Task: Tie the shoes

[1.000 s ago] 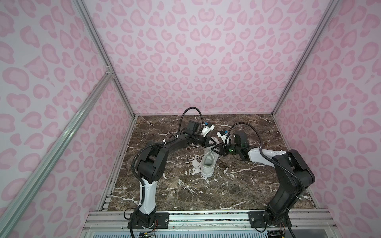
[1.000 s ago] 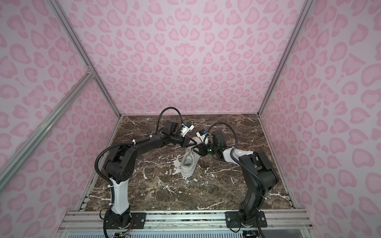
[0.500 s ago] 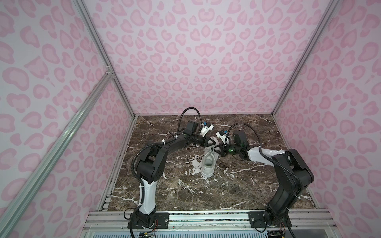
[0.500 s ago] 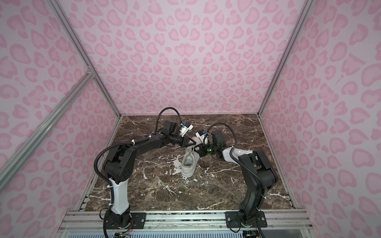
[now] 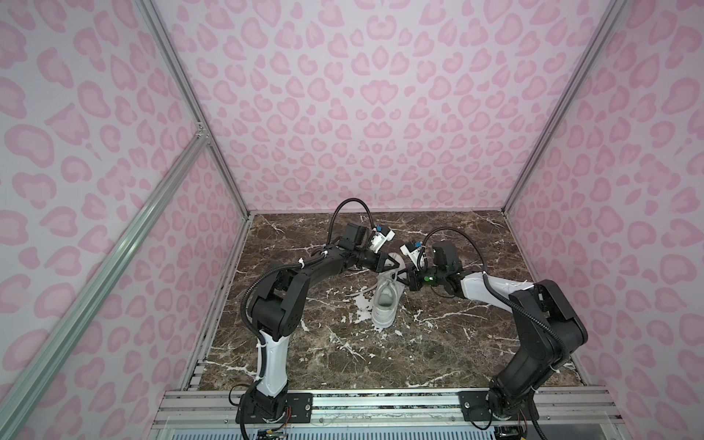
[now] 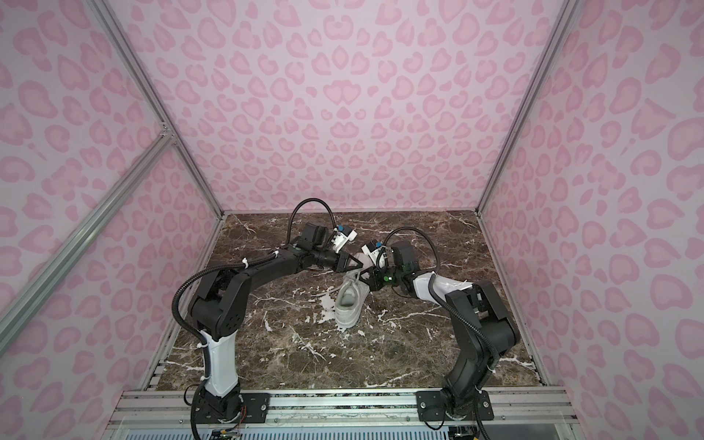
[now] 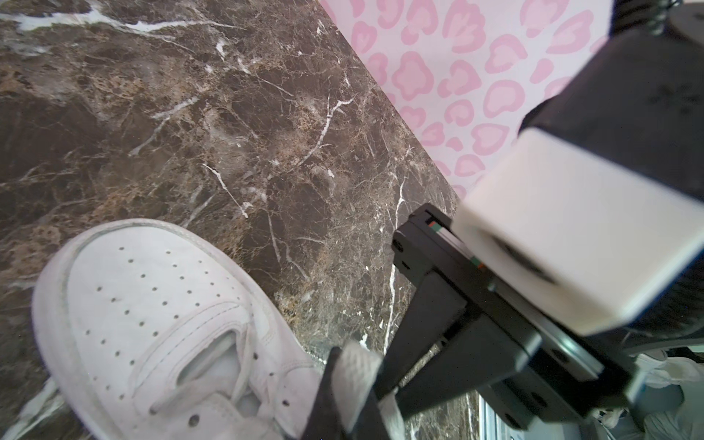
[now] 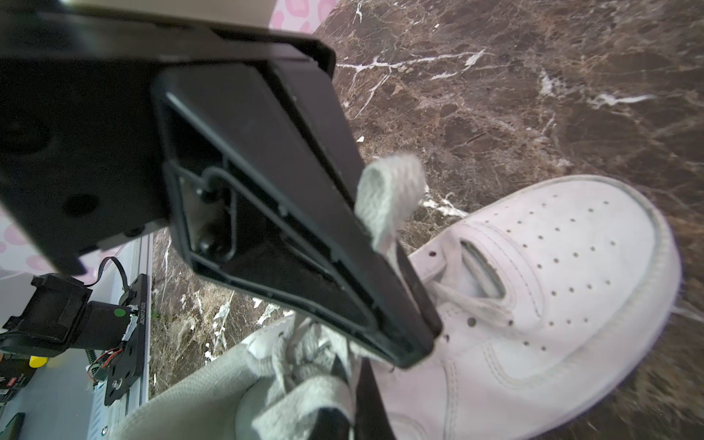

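**Sneaker** [image 5: 384, 306] [image 6: 347, 306] is standing upright near the middle of the table [image 5: 304, 354], with its toe pointing at the back wall and its heel toward the arm bases. Both grippers are meeting just above its laced part, tips close together. The left gripper [image 5: 396, 265] [image 7: 352, 404] is pressing its fingers [image 7: 327, 394] onto a lace loop [image 7: 358, 371] [image 8: 388, 198] that is sticking out past the tip. The right gripper [image 5: 402, 277] [image 8: 350, 415], blurred at the frame edge, appears to be pinching a lace strand [image 8: 309, 396] between closed fingers beside the tongue.
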You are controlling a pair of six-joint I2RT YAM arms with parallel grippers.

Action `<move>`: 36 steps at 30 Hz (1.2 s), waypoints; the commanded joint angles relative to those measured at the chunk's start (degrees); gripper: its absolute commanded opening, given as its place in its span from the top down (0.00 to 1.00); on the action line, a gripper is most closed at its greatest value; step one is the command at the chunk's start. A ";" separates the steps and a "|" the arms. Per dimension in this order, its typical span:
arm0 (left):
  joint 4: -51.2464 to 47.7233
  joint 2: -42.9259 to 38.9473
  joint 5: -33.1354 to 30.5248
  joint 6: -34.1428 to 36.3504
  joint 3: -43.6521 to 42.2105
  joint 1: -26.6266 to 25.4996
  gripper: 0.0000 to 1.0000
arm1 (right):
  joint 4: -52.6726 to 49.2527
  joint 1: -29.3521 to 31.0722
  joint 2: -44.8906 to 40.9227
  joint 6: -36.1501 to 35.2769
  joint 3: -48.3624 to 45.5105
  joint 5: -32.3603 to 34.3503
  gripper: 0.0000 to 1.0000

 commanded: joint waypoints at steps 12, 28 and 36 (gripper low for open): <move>6.76 -2.05 -1.22 -3.23 -2.19 1.04 0.95 | -5.70 -0.91 -0.70 -2.81 -1.25 0.87 1.00; 3.93 -1.38 -1.44 -2.10 -1.26 0.87 0.97 | -4.42 -0.52 -0.82 -2.13 -0.01 0.16 1.00; 1.60 -1.03 -4.42 -0.16 -0.10 1.26 0.97 | -10.61 -0.53 -2.01 -4.84 0.12 0.92 1.00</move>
